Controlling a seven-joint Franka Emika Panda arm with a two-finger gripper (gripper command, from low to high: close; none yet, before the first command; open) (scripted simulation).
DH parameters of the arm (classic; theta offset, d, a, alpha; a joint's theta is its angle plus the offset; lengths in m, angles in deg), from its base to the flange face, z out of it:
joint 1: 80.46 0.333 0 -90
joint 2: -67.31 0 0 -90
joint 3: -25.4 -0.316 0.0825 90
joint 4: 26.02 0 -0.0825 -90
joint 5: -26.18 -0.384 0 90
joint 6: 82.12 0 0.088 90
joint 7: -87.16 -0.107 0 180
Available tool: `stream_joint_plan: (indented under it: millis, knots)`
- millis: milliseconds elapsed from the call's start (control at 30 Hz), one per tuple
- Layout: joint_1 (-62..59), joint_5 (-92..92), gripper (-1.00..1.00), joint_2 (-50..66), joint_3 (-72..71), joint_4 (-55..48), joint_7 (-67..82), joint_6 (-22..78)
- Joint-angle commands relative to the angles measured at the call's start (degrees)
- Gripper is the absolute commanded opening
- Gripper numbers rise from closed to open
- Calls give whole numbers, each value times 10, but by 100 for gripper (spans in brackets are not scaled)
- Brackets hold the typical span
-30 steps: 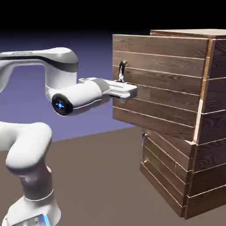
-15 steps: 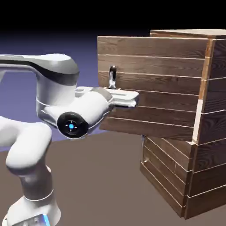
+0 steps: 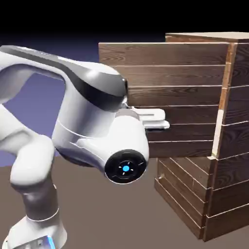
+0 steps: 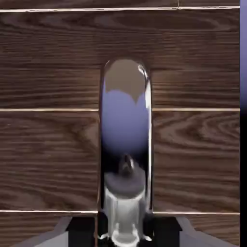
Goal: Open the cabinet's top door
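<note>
"What is that big thing on the exterior view's right?"

"A tall cabinet (image 3: pixel 236 121) of dark brown planks with pale lines between them. The white Franka arm (image 3: pixel 90 102) fills much of the other side, bent at its joints, its wrist low in front of the door"

"And the top door (image 3: pixel 165 73), where is it?"

"Standing open, swung out from the cabinet. Its broad plank face is turned toward us, its hinge side is at the cabinet, and its free edge points to the exterior view's left. The lower door (image 3: pixel 185 185) sits closed beneath, made of planks too"

"What about the gripper (image 4: pixel 124 234)?"

"It's at the top door, jaws drawn in narrow on the curved metal handle (image 4: pixel 125 130). In the hand view there's one dark fingertip (image 4: pixel 81 231) on each side of the handle's near end"

"Can you see the handle well?"

"In the hand view, yes: shiny, rounded at its far end, running from near the middle down to the bottom edge, with blue and brown reflections along it. From the exterior view the arm hides most of it"
</note>
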Motion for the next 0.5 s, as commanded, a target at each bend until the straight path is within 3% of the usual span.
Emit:
stream_joint_plan:
  millis: [0, 300, 467]
  knots:
    - [18, 5, -100, 20, 21, -21, 10, 23]
    - [174, 19, -100, 178, 208, -161, 102, 188]
    - [275, 27, -100, 185, 305, -187, 108, 204]
